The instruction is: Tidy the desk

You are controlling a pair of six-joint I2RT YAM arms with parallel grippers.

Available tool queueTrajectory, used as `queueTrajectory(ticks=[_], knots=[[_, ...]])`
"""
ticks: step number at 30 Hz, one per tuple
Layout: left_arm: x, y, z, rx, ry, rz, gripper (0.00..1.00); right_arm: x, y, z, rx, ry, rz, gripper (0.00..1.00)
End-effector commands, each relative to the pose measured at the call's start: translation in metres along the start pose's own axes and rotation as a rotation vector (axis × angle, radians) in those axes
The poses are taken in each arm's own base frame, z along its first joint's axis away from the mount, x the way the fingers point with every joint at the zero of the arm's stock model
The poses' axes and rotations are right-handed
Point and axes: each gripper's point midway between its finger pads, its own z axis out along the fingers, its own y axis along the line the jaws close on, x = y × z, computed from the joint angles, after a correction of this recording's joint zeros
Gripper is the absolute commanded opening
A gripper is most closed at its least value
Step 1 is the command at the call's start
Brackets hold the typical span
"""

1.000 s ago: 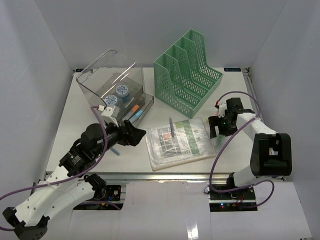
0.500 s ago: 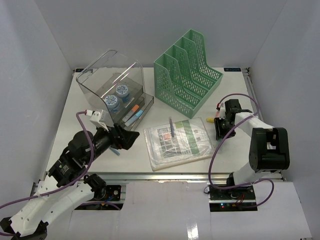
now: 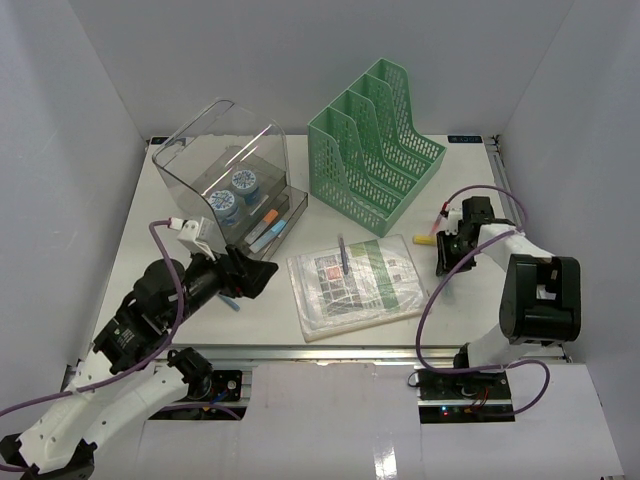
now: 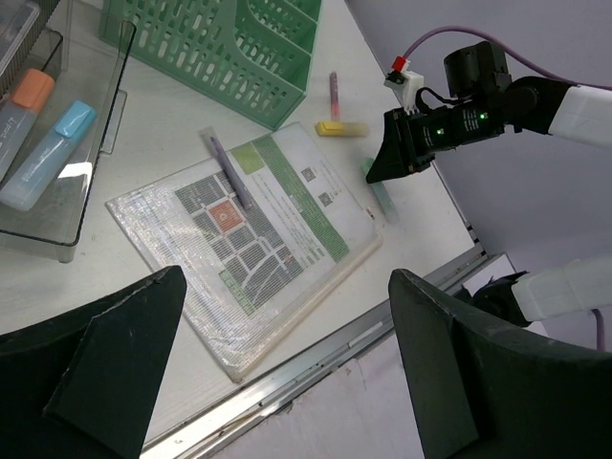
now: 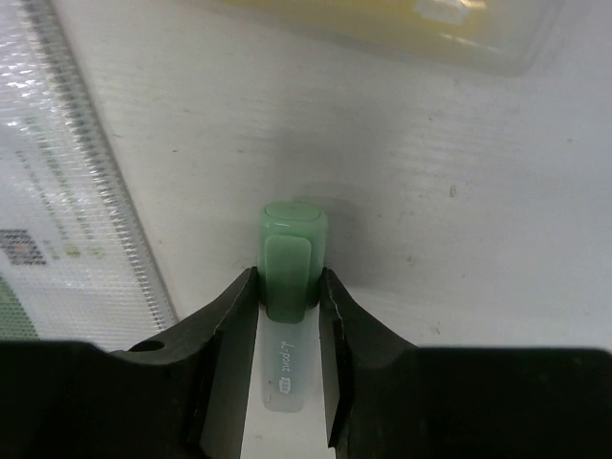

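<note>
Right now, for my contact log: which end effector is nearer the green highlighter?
Right. The right end effector grips the green highlighter; the left end effector hovers beyond the booklet.

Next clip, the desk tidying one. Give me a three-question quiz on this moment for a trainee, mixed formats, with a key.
1. True or false: the right gripper is shut on the green marker.
2. What lies on top of the booklet on the desk? A) a purple pen B) a tape roll C) a yellow highlighter
3. Fill in: the left gripper is ____ and holds nothing.

Key: 1 true; 2 A; 3 open.
</note>
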Motion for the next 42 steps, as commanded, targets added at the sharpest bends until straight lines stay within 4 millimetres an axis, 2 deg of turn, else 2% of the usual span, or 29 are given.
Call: queueTrajectory(ticks=[1,3,5,7,8,10,11,12,13,14,16,18,21,25,29,31,36,39,42], knots=[[-0.031,-0.023,-0.019,0.072,-0.070,-0.001,0.98,-0.071,0.057,-0.061,-0.198,-0.369,-0.467,0.09],[-0.040,-0.028,-0.024,0.085,-0.094,0.000,0.98,-0.089,0.092,-0.086,-0.212,-0.496,-0.706,0.09],[-0.048,-0.032,-0.030,0.099,-0.118,-0.002,0.98,-0.099,0.135,-0.108,-0.238,-0.604,-0.955,0.08],[-0.053,-0.035,-0.038,0.110,-0.144,-0.008,0.98,-0.108,0.175,-0.120,-0.229,-0.675,-1.162,0.08],[-0.056,-0.036,-0.041,0.117,-0.155,-0.012,0.98,-0.107,0.204,-0.124,-0.248,-0.698,-1.279,0.08],[-0.061,-0.039,-0.049,0.132,-0.180,-0.024,0.98,-0.106,0.242,-0.115,-0.294,-0.667,-1.478,0.10],[-0.063,-0.039,-0.054,0.136,-0.195,-0.032,0.98,-0.112,0.261,-0.119,-0.307,-0.671,-1.583,0.11],[-0.065,-0.038,-0.058,0.132,-0.206,-0.040,0.98,-0.124,0.279,-0.136,-0.310,-0.698,-1.682,0.13],[-0.069,-0.038,-0.064,0.133,-0.222,-0.044,0.98,-0.124,0.300,-0.140,-0.336,-0.696,-1.764,0.13],[-0.073,-0.038,-0.070,0.128,-0.236,-0.048,0.98,-0.134,0.318,-0.142,-0.331,-0.701,-1.829,0.13],[-0.081,-0.037,-0.082,0.116,-0.268,-0.059,0.98,-0.147,0.351,-0.128,-0.309,-0.682,-1.944,0.12],[-0.091,-0.035,-0.097,0.109,-0.311,-0.072,0.98,-0.160,0.380,-0.130,-0.240,-0.731,-2.044,0.12],[-0.102,-0.033,-0.112,0.104,-0.369,-0.090,0.98,-0.161,0.422,-0.129,-0.152,-0.799,-2.168,0.12],[-0.105,-0.028,-0.120,0.087,-0.398,-0.108,0.98,-0.150,0.458,-0.107,-0.145,-0.834,-2.274,0.19],[-0.100,-0.026,-0.115,0.071,-0.374,-0.111,0.98,-0.144,0.475,-0.090,-0.155,-0.845,-2.303,0.25],[-0.099,-0.026,-0.114,0.070,-0.369,-0.112,0.98,-0.143,0.482,-0.087,-0.161,-0.862,-2.302,0.33],[-0.093,-0.027,-0.105,0.078,-0.344,-0.110,0.98,-0.142,0.486,-0.065,-0.152,-0.843,-2.291,0.62],[-0.088,-0.027,-0.099,0.085,-0.325,-0.112,0.98,-0.147,0.487,-0.068,-0.137,-0.862,-2.262,0.79],[-0.083,-0.028,-0.097,0.094,-0.315,-0.118,0.98,-0.150,0.486,-0.087,-0.134,-0.906,-2.219,0.86]])
